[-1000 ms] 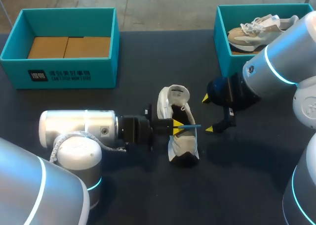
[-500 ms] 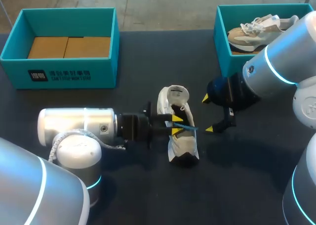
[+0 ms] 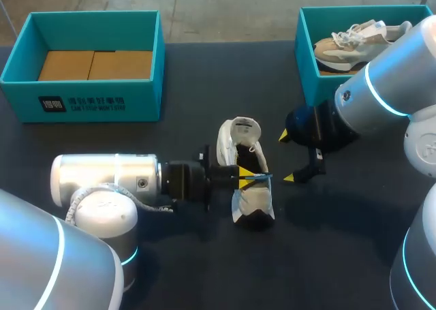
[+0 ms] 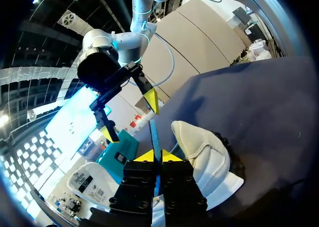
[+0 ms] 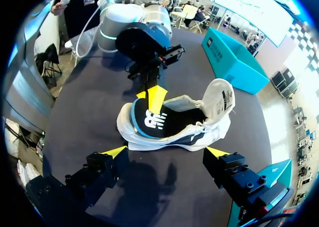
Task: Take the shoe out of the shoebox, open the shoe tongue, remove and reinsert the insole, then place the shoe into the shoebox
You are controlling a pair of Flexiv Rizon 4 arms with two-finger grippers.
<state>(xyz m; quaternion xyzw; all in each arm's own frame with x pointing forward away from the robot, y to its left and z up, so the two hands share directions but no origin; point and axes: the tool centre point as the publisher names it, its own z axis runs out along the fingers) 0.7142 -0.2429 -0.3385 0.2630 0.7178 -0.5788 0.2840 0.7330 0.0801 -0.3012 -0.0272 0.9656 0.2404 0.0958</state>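
Dark worktop (image 3: 204, 269) carries the shoe (image 3: 252, 202), out of the shoebox (image 3: 95, 100), tongue (image 5: 222, 96) open — left gripper (image 3: 245, 176) fingers pinch the insole (image 5: 152, 119), seemingly partly seated; right gripper (image 3: 287, 157) spread wide, empty. Boxing remains.

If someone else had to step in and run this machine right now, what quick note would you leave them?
Left gripper: shut on the insole, whose edge is lifted out of the shoe.
Right gripper: open, empty, beside the shoe.
Shoe sits on the table, outside the empty shoebox.
Done: shoe out, tongue open. Left: finish the insole step, put the shoe back in the box.
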